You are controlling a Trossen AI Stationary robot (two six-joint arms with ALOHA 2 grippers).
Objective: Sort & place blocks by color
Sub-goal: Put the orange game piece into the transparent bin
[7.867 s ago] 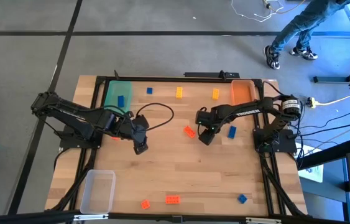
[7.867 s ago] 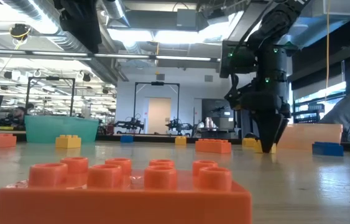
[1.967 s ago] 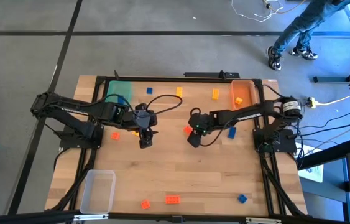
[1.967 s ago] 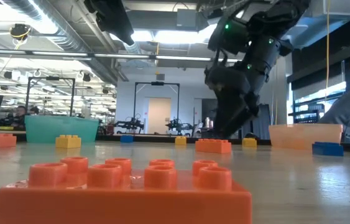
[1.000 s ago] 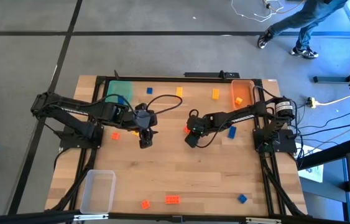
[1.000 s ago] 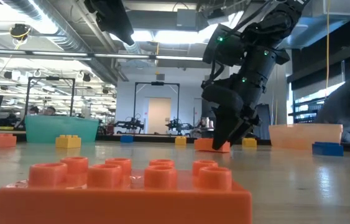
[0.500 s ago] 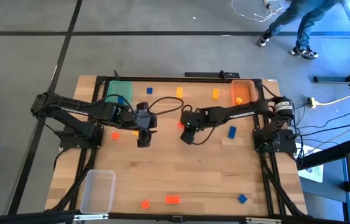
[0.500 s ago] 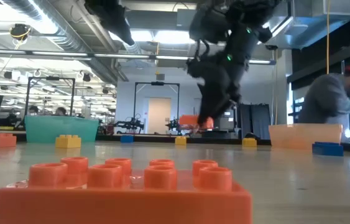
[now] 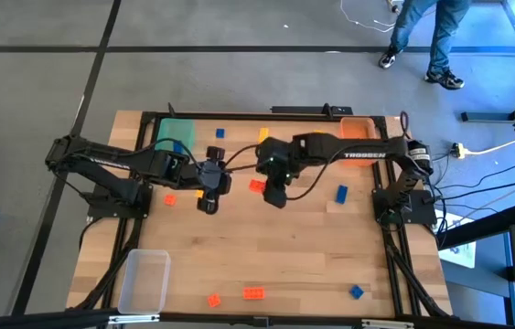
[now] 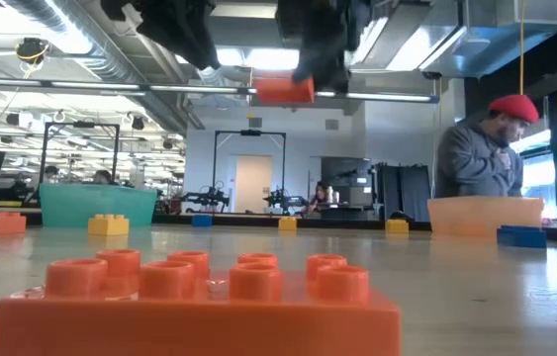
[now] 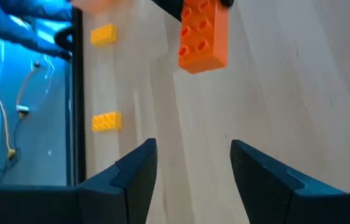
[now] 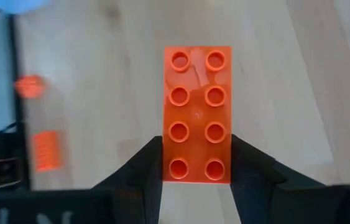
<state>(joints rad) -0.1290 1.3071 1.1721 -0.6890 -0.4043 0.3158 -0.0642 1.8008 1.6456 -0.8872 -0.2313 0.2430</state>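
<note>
glossy plastic red-orange block (image 12: 198, 115); smooth pale wood table (image 9: 303, 256).

Red-orange block (image 12: 197, 116), formerly on the table, now aloft between right gripper's (image 9: 273, 193) fingers.

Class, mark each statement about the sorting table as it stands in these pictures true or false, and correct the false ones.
1. The right gripper holds a red-orange brick. True.
2. That brick rests on the table. False: in the low view it hangs high above it.
3. The left gripper is shut on a yellow brick. False: its fingers are open and empty.
4. A blue brick lies in the green tray. True.
5. The clear tray holds three bricks. False: no brick shows in it.
</note>
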